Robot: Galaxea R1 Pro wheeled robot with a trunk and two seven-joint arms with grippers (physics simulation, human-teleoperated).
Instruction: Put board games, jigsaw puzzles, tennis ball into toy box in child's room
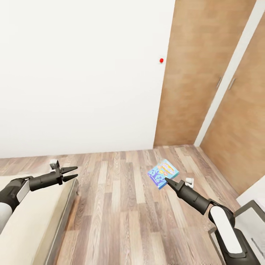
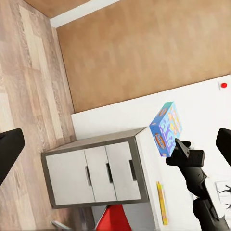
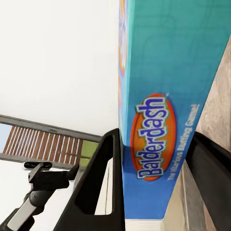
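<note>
My right gripper [image 1: 166,179] is shut on a small blue board game [image 1: 163,173] and holds it in the air above the wood floor. In the right wrist view the box [image 3: 163,96] stands on edge between the two black fingers [image 3: 101,178], and its side reads Balderdash. The left wrist view catches the same blue box [image 2: 166,127] in that gripper [image 2: 179,147]. My left gripper [image 1: 70,173] hovers open over the corner of the bed [image 1: 33,221], with nothing between its fingers. The toy box is out of view.
A white wall [image 1: 81,73] and wooden wardrobe doors [image 1: 235,121] stand ahead. A grey-framed piece of furniture [image 1: 254,217] sits at the lower right. A low grey cabinet [image 2: 96,173] with three doors shows past the left gripper. Small white parts sit on the grippers.
</note>
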